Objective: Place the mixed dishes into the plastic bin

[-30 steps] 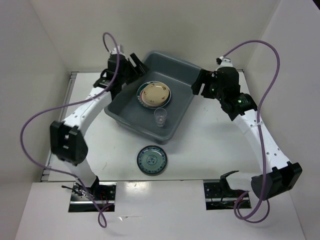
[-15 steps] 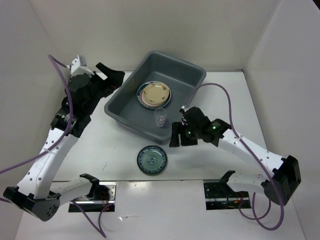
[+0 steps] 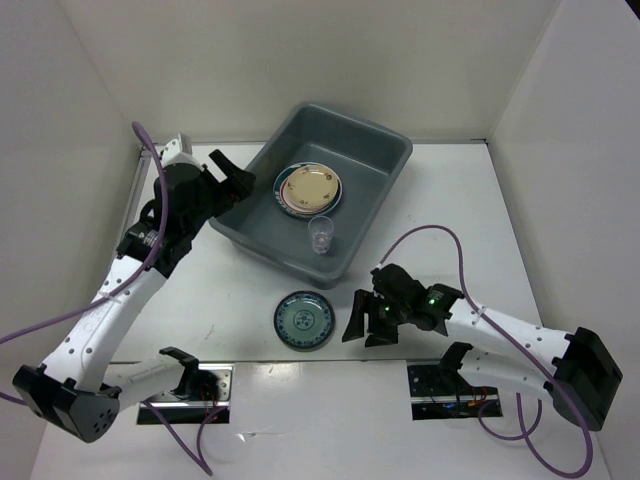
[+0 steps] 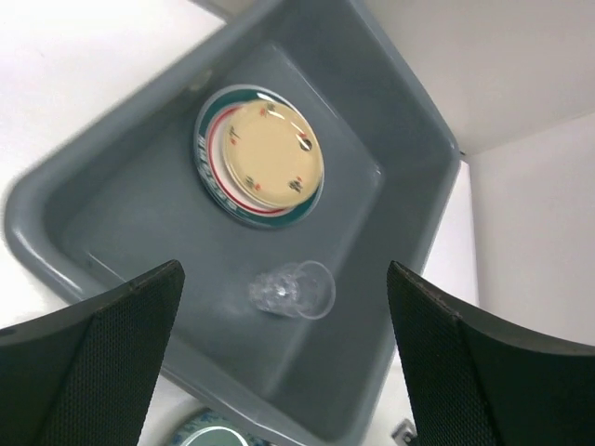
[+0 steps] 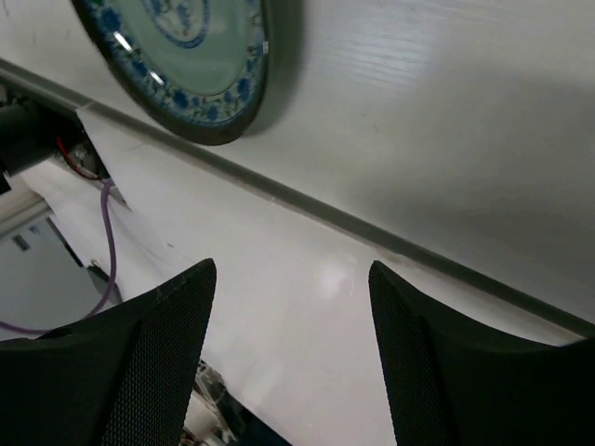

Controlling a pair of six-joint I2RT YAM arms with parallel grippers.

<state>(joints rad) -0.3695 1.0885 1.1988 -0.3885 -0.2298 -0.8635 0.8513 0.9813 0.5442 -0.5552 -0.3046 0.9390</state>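
The grey plastic bin (image 3: pixel 375 150) stands at the back middle of the table. In it lies a stack of plates, a beige one (image 3: pixel 309 186) on top of banded-rim ones, and a clear cup (image 3: pixel 321 233) near its front wall. Both show in the left wrist view, the stack (image 4: pixel 260 156) and the cup (image 4: pixel 291 289). A dark teal patterned plate (image 3: pixel 304 320) lies on the table in front of the bin; it also shows in the right wrist view (image 5: pixel 186 56). My left gripper (image 3: pixel 237 179) is open and empty at the bin's left rim. My right gripper (image 3: pixel 362 326) is open and empty, just right of the teal plate.
White walls close in the table on the left, back and right. The table's front edge with the arm bases (image 3: pixel 440 385) and purple cables (image 3: pixel 440 235) lies just in front of the teal plate.
My right gripper has swung from the bin's right side down to the table front beside the teal plate. My left arm has drawn back and then returned to the bin's left rim.
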